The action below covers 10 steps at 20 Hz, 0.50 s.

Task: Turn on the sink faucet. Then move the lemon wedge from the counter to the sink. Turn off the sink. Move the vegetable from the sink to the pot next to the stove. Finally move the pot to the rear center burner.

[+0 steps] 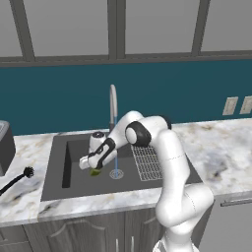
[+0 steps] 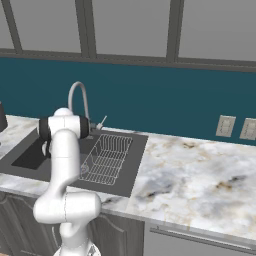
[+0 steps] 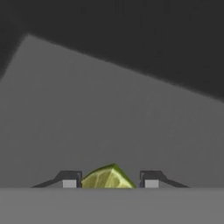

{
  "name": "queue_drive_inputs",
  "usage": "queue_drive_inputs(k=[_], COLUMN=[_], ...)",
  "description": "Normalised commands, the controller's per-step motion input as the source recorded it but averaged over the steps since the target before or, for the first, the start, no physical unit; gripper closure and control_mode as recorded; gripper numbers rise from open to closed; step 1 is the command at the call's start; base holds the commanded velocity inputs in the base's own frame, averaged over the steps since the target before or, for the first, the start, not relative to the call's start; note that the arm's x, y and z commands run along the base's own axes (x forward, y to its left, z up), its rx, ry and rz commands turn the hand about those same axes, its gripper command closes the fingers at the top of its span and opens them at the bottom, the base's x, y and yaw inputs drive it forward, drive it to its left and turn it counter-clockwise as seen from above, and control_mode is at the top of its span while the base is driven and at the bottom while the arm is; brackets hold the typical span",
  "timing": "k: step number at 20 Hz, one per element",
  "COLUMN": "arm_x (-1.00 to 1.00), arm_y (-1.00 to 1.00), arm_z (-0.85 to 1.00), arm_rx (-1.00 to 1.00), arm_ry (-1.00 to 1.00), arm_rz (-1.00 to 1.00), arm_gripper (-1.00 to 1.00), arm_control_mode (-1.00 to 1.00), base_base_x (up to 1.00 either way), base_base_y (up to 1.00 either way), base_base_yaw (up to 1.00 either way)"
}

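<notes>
- We have our gripper (image 1: 93,169) down inside the sink (image 1: 74,184), just left of the round drain (image 1: 116,173) and low over the dark basin floor.
- The lemon wedge (image 3: 108,178) sits between the two finger tips (image 3: 69,180) in the hand view, its pointed end rising toward the basin floor ahead of us. In the left base view it shows as a small yellow-green spot right under the hand.
- The jaws stand partly apart, one on each side of the wedge and close against it. We judge that they are clamped on it, since the wedge hangs at the tips and does not rest on the floor, but the exact contact at the pads is too small to make out.
- The relation that counts now is downward: the basin floor lies straight ahead of the jaws, with nothing between wedge and floor. We cannot tell the wedge's long axis for sure; it seems to run across the gap from tip to tip.
- The faucet (image 1: 113,103) arches over the sink, and a thin blue stream of water (image 1: 116,160) falls to the drain just right of the hand, so the water is on.
- We judge the next move to be letting the wedge go into the basin, then reaching for the faucet's lever.
</notes>
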Motion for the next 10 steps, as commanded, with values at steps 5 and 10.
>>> queue_drive_inputs(k=[5, 10], arm_x=[-0.1, -0.15], arm_y=[0.0, 0.01], arm_z=[0.01, 0.18], arm_rx=[0.0, 0.0], arm_ry=[0.01, 0.0], arm_rz=[-0.08, -0.08], arm_gripper=[-1.0, -1.0], arm_control_mode=[-1.0, -1.0], base_base_x=[0.0, 0.0], base_base_y=[0.0, 0.0], base_base_yaw=[0.0, 0.0])
